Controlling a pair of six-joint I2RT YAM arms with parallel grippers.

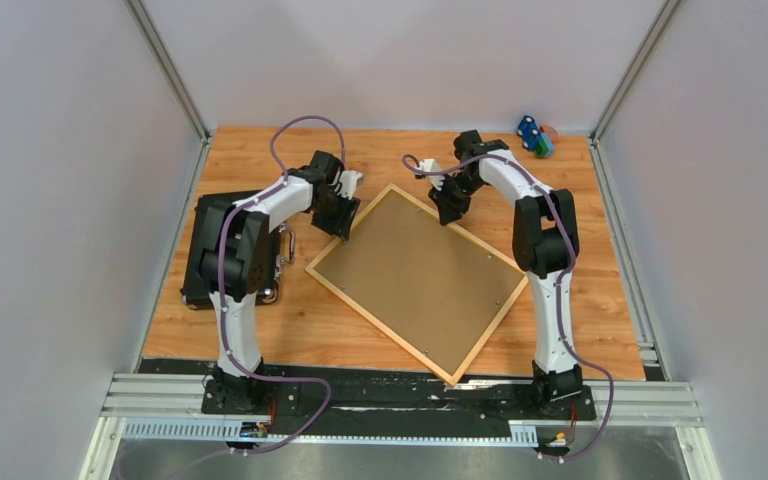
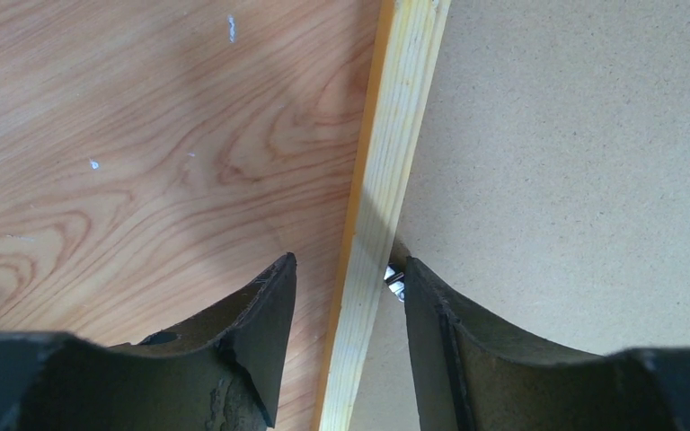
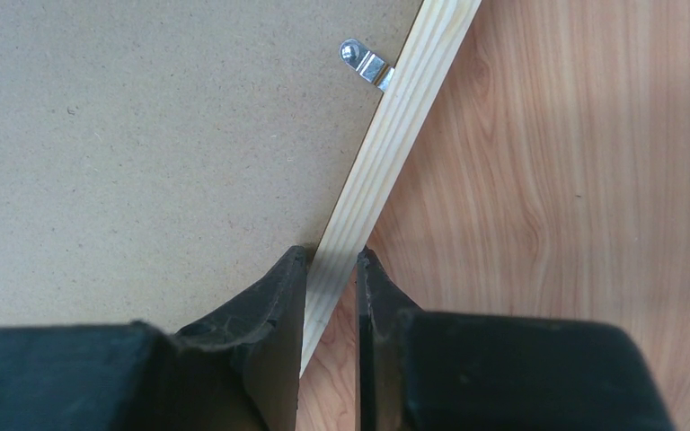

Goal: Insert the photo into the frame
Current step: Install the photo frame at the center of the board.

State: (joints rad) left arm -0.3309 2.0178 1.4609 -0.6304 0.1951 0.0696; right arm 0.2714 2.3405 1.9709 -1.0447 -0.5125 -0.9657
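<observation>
Worktop point(image 1: 300, 330): a wooden top with grey walls on three sides.
Frame point(image 1: 380, 325): a big, thin frame of light wood. It lies flat in the middle of the worktop, turned so one corner points to the near edge and one to the far edge.
Brown board point(image 1: 415, 275): it fills the inside of the frame and faces up.
Left tool point(image 2: 349, 265): it is at the frame's far left rail, near the middle. It is partly open, with one finger point(image 2: 260, 332) over the worktop and the other over the brown board. The rail runs between them. There is a gap on the worktop side, so it has no hold on the rail.
Right tool point(image 3: 332, 253): it is at the frame's far right rail, also near the middle. Its fingers are pressed on both sides of the rail, so it has hold of the frame.
Metal clip point(image 3: 366, 63): a small shiny tab on the rail, just past the right tool, lying on the brown board.
Black case point(image 1: 195, 270): it lies by the left edge of the worktop, partly under the left arm.
Small toys point(image 1: 535, 137): blue and green, in the far right corner, well apart from the frame.
</observation>
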